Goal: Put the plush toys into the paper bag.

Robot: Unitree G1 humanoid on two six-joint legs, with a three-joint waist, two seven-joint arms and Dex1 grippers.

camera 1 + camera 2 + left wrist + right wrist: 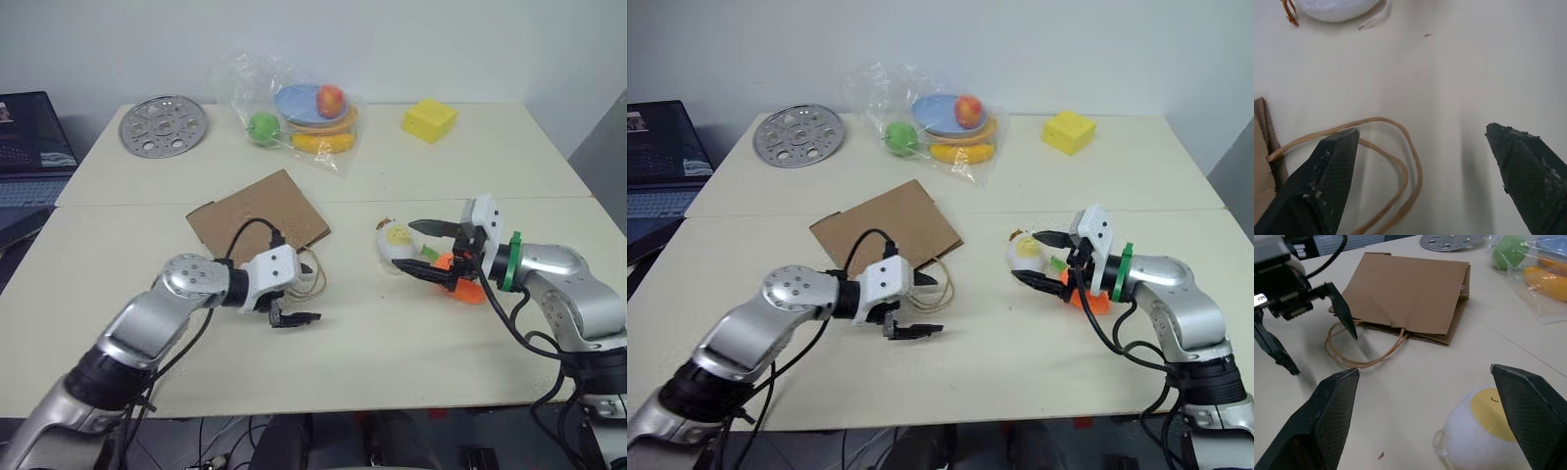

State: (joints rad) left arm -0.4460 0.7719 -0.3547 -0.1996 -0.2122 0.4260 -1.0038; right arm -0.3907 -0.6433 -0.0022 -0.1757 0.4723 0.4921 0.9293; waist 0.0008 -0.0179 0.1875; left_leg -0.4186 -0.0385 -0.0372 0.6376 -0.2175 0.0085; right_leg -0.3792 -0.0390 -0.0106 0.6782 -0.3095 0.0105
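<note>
The egg plush toy lies on the table just beside the carrot plush toy, right at the fingertips of the right gripper, whose jaws are spread wide and hold nothing, with the carrot under the gripper. The paper bag lies flat to their left, its twine handles trailing toward the toys. The left gripper, also wide apart and empty, hovers at those handles.
</note>
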